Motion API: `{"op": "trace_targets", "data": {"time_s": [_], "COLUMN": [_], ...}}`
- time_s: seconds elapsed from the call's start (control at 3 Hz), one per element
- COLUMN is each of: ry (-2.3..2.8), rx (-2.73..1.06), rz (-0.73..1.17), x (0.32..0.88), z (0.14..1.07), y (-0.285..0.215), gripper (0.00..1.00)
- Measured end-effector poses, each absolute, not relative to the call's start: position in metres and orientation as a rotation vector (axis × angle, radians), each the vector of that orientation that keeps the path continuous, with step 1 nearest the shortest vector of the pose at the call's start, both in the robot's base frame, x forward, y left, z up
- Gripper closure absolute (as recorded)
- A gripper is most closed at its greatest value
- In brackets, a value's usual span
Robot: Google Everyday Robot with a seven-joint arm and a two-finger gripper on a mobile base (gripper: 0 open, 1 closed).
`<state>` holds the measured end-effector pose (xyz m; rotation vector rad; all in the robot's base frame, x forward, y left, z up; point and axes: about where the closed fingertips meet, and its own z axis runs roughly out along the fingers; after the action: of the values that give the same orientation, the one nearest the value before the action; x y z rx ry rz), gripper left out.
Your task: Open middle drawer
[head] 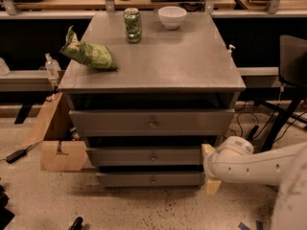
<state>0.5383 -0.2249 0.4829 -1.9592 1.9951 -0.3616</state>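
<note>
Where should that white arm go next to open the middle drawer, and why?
Probably left, bringing the gripper to the brass knob of the middle drawer: the gripper sits open by the right edge of the cabinet, holding nothing, and the drawer looks shut.

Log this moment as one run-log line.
middle drawer: not pulled out, knob untouched | pincer: open, low beside right edge of cabinet | on top: can, bowl, green bag
</note>
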Motion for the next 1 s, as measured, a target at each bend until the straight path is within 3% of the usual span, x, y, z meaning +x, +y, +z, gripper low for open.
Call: {"op": "trace_targets", "data": {"time_s": [1.0], "ry": [1.889], "rx": [-2.11], "rz": [-0.451], "x": [0.584], "z": [0.425], "y": [-0.172], "gripper": [0.0]}}
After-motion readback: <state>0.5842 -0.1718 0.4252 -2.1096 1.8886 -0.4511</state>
